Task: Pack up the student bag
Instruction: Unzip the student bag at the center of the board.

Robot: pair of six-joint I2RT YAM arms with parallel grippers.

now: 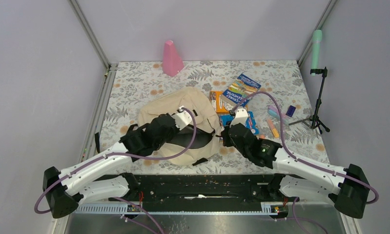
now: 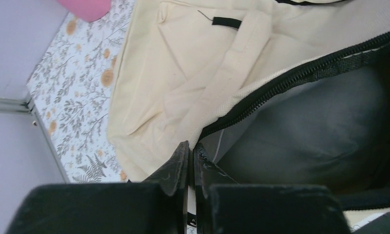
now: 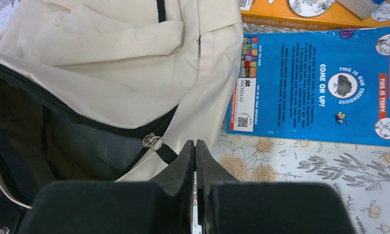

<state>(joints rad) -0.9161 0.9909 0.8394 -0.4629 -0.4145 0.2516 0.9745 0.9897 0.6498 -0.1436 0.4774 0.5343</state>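
The student bag [image 1: 166, 108] lies at the centre of the floral table [image 1: 134, 87] in the overhead view, its main zip undone and the dark lining showing. The step in hand looks like holding the mouth open, with nothing packed yet as far as I can see.

The left gripper [image 2: 192, 155] has its fingers pressed together on the zip rim at lower centre of its wrist view. The right gripper [image 3: 195, 150] is also pressed together, on the black strap of the zipper pull [image 3: 153, 142] — whether it has caught fabric, I cannot tell.

The blue book [image 3: 319, 87] and orange book [image 3: 305, 17] lie right of the bag. Next, probably, one arm must let go and fetch a book while the other keeps the mouth wide.
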